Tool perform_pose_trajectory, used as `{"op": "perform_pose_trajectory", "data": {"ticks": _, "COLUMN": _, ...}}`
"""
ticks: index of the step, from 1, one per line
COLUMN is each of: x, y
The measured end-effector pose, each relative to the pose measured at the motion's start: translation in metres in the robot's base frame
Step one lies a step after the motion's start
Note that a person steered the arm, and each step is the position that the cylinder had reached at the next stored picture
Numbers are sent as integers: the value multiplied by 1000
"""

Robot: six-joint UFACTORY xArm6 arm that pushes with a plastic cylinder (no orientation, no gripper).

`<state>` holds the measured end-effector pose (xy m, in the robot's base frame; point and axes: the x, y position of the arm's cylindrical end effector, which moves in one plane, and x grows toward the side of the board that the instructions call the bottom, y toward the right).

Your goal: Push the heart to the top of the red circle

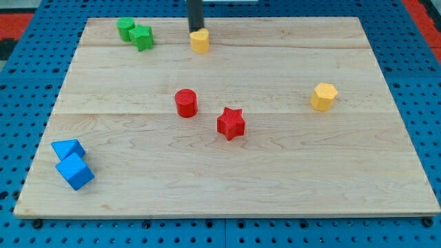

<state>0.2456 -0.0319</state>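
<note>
Nearest the camera sat two blue blocks [72,164]. The yellow heart [200,41] lay near the table's [275,179] top edge, my tip [196,30] touching behind it. My end effector was in view. Next, seemingly, push it down toward the red circle [186,102], stopping above.

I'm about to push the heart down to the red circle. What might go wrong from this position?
1. My tip sits at the top edge of the yellow heart, slightly to the view's left of its middle, so the heart may twist and slip sideways.
2. The red circle lies straight down the view; overshooting would knock it.
3. A drift toward the view's right could reach the red star.
</note>
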Motion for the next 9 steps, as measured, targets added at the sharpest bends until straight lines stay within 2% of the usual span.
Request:
{"op": "perform_pose_trajectory", "data": {"ticks": 1, "x": 53, "y": 39}}
{"op": "perform_pose_trajectory", "data": {"ticks": 2, "x": 70, "y": 56}}
{"op": "perform_pose_trajectory", "data": {"ticks": 4, "x": 41, "y": 29}}
{"op": "perform_pose_trajectory", "data": {"ticks": 5, "x": 40, "y": -13}}
{"op": "perform_pose_trajectory", "data": {"ticks": 6, "x": 54, "y": -48}}
{"op": "perform_pose_trajectory", "data": {"ticks": 7, "x": 98, "y": -65}}
{"op": "perform_pose_trajectory", "data": {"ticks": 9, "x": 157, "y": -64}}
